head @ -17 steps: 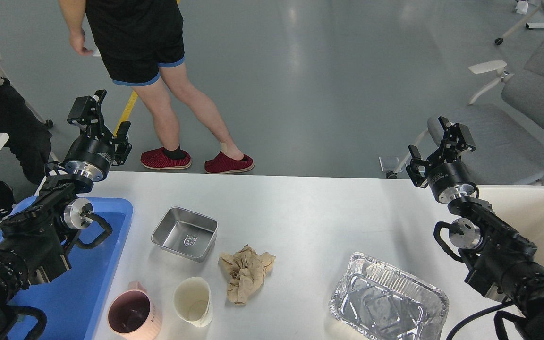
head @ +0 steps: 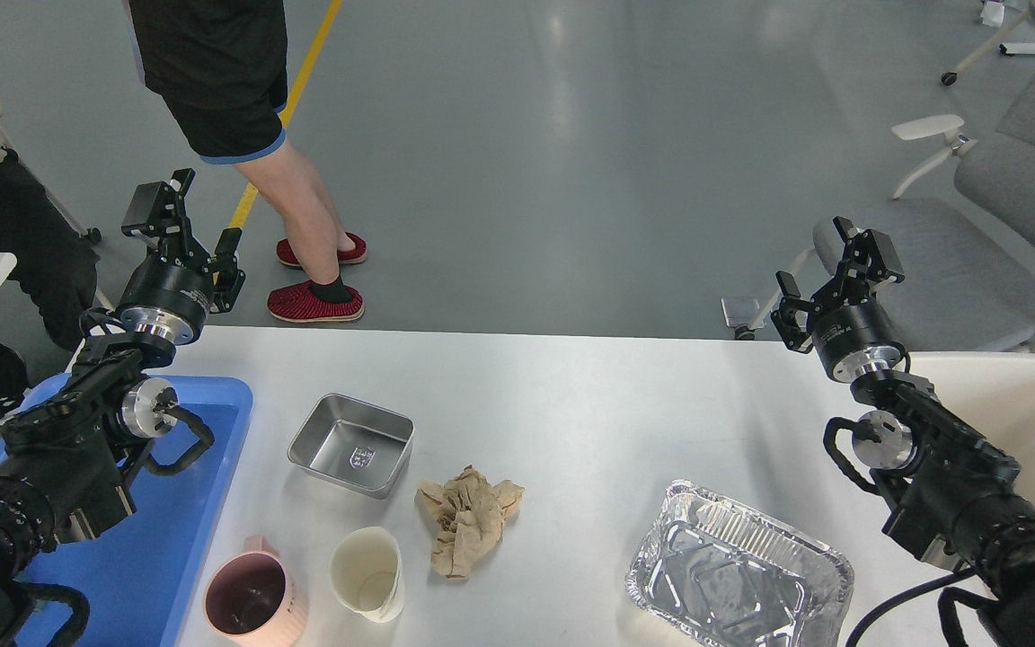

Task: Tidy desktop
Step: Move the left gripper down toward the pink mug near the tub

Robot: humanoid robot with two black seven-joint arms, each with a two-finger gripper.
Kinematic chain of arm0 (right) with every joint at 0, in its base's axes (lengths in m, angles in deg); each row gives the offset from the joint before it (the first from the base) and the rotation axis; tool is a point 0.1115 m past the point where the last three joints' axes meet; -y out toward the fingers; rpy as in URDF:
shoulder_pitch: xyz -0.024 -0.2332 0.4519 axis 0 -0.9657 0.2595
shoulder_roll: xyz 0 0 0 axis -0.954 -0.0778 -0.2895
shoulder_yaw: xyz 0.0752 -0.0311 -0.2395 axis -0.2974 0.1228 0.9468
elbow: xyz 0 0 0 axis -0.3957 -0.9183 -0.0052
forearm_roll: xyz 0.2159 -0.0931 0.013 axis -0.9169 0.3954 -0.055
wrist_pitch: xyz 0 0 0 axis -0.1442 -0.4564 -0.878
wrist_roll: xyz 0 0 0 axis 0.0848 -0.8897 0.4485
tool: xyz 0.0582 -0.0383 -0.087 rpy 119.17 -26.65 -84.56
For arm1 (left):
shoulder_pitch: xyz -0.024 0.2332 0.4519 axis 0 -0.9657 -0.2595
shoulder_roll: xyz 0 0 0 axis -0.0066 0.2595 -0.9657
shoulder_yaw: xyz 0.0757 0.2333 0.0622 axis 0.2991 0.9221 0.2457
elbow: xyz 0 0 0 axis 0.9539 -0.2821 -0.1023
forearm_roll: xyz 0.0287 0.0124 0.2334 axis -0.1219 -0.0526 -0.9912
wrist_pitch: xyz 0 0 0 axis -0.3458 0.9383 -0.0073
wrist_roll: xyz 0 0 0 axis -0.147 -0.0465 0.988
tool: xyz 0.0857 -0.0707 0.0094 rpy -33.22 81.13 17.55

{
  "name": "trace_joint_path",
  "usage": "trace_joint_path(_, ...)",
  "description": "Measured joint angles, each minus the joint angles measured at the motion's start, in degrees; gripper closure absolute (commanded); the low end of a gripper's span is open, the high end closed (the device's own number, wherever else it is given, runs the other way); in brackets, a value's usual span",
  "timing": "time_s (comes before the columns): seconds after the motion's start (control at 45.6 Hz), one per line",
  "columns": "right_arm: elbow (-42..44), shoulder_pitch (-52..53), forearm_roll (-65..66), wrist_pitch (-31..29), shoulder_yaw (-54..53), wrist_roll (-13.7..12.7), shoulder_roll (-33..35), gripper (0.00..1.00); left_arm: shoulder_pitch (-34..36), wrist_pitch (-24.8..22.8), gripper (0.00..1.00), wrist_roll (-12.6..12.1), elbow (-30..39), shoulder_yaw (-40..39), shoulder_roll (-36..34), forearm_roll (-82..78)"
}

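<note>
The white desktop fills the lower half of the head view. On it lie a small steel tray, a crumpled brown paper, a pink cup, a cream cup and a foil tray. My left gripper is raised over the table's far left corner, open, nothing between its fingers. Over the far right edge my right gripper also stands open and empty. Neither touches any object.
A blue plastic tray lies under my left arm at the left. A cream bin sits at the right edge. A person's legs stand beyond the far edge; grey chairs stand at the right.
</note>
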Motion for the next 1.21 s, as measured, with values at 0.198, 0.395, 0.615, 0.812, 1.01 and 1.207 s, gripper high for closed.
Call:
trace_joint_path(0.198,0.0,0.01,0.02,0.0,0.0,0.0,-0.13,0.0,0.1,-0.6,0.04,-0.29,0.0,0.23,-0.35,0.17)
trace_joint_path(0.395,0.0,0.16,0.02,0.0,0.0,0.0,-0.68,0.0,0.49,-3.64,0.04,-1.85,0.33,3.82,-2.43,-1.52)
trace_joint_path(0.615,0.0,0.46,0.02,0.01,0.0,0.0,-0.98,0.0,4.72,-11.54,0.04,-1.97,2.59,23.98,-14.22,-3.68)
trace_joint_path(0.812,0.0,0.46,-0.02,-0.02,0.0,0.0,-1.16,0.0,11.6,-18.77,0.04,-1.9,10.14,38.84,-31.67,-9.29)
trace_joint_path(1.01,0.0,0.46,-0.02,-0.08,0.0,0.01,-1.72,0.0,18.14,-21.81,0.04,-1.88,30.01,41.93,-55.25,-26.01)
trace_joint_path(1.207,0.01,0.46,-0.02,-0.09,0.0,0.03,-2.25,0.0,20.73,-26.18,0.04,-1.91,50.65,41.59,-77.63,-38.43)
